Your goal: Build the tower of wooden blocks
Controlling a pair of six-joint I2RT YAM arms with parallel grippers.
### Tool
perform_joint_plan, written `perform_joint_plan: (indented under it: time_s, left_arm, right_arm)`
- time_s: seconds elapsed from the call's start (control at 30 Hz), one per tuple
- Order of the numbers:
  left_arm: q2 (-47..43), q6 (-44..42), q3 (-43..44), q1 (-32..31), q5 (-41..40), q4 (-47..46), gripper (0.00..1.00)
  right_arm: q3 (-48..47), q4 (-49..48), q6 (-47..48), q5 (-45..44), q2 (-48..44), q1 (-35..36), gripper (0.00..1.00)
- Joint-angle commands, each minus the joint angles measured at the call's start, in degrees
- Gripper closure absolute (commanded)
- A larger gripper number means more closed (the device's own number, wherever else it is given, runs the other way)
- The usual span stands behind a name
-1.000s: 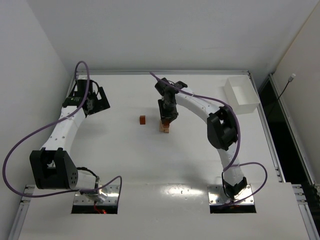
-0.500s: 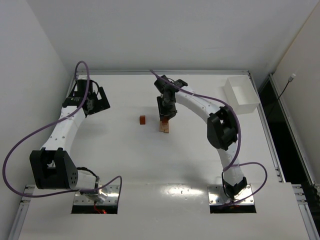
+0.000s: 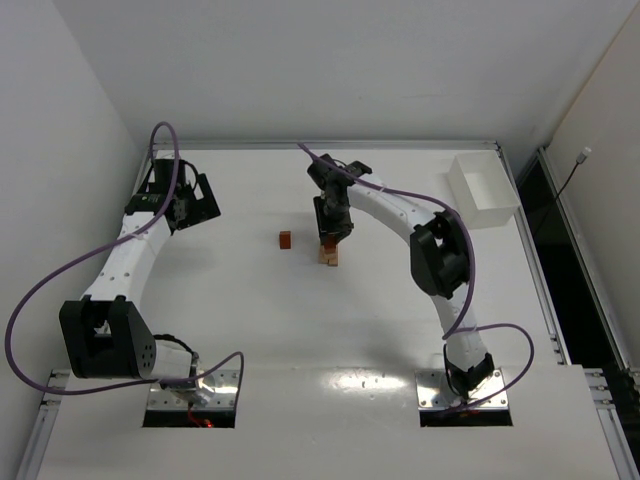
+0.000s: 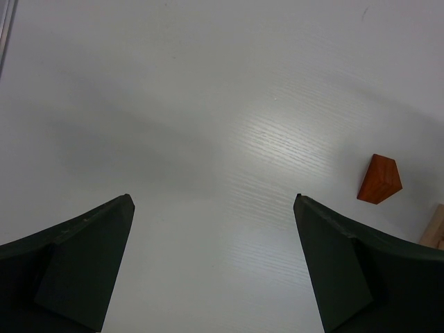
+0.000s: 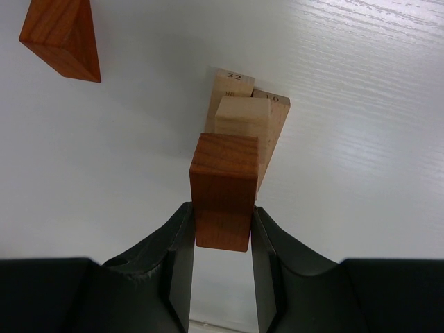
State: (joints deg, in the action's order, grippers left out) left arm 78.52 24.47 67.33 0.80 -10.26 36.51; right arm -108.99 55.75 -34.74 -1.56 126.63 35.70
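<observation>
**At the centre of the tabletop: a reddish-brown block poised over the pale stack**

At mid-tabletop stands the wood block tower, so far a pale stack of tan pieces, two of them bearing printed numerals. The right gripper is closed narrowly on a rectangular reddish-brown block, pinching its lower sides and holding it directly over the top pale piece. The wrist view does not settle whether block and stack are touching or just apart. A reddish-brown wedge block lies loose on the tabletop, near the stack on its left side. The left gripper hangs with its jaws spread wide and empty, well apart from the stack near the far left corner. A white tray sits at the far right.

The step in hand appears to be the placement of the held block. The next move would call for a square, gentle descent onto the narrow top face, then a release without sideways drag, since the stack looks easily toppled.
</observation>
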Motion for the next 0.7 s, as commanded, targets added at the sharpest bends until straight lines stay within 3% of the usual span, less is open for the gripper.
perform_joint_plan:
  time_s: [0.0,0.13,0.47,0.67]
  left_arm:
    - [-1.44,-0.12,0.78,-0.62,0.51,-1.53,0.00]
    - [-1.44,-0.12,0.78,-0.62,0.51,-1.53,0.00]
    - [-0.91,-0.12,1.31,-0.62,1.03,-1.53,0.00]
    - [-0.91,-0.12,1.31,-0.62,1.03,-1.53,0.00]
  right_arm:
    - [-2.19,-0.38,-0.50,-0.99,0.29,-0.37,1.00]
    - [-1.67,-0.90,-0.50,-0.99,0.29,-0.37,0.94]
    - [-1.66,-0.90,-0.50,-0.99,0.81,-0.90,0.90]
    - [-1.14,-0.90,-0.50,-0.99,1.34,-0.90,0.76]
